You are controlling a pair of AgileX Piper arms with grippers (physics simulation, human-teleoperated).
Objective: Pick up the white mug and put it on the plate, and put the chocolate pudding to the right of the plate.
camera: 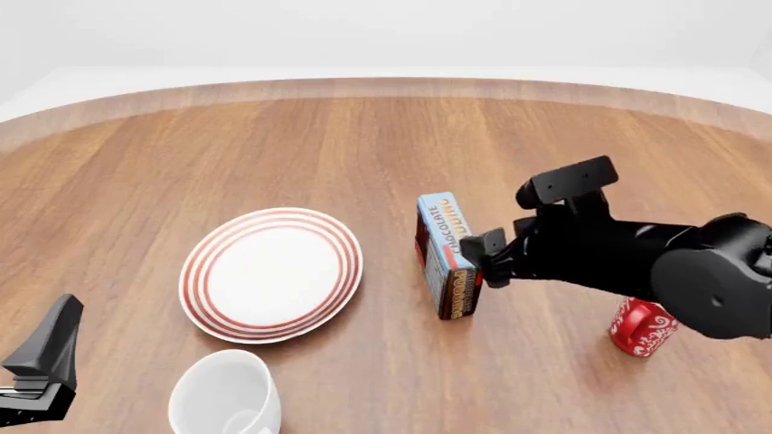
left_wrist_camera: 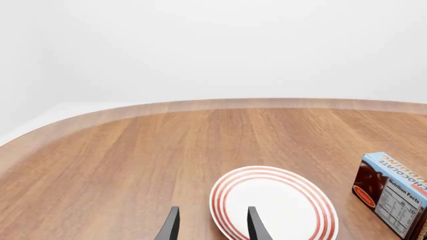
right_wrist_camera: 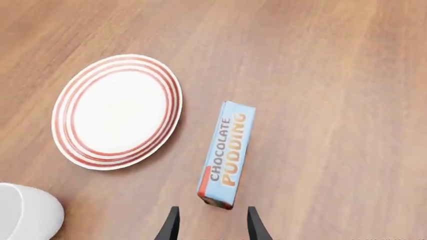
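The plate (camera: 271, 274) lies left of centre on the wooden table, with nothing on it. Nearer me stands the white mug (camera: 226, 398), upright, just off the plate's near rim. The chocolate pudding (camera: 449, 255) rests on a long edge to the right of the plate, a gap between them. My right gripper (camera: 489, 259) is open right beside the carton's right side; in the right wrist view its fingertips (right_wrist_camera: 212, 222) stop just short of the carton's (right_wrist_camera: 227, 152) near end. Open too, my left gripper (camera: 46, 354) hovers at the near left corner, apart from the mug.
A red soda can with white pattern (camera: 643, 328) stands at the near right, under the right arm's forearm. The table's curved far edge (camera: 386, 87) runs across the back. In the left wrist view the plate (left_wrist_camera: 273, 205) and the carton (left_wrist_camera: 393, 192) lie ahead of the left gripper (left_wrist_camera: 212, 226).
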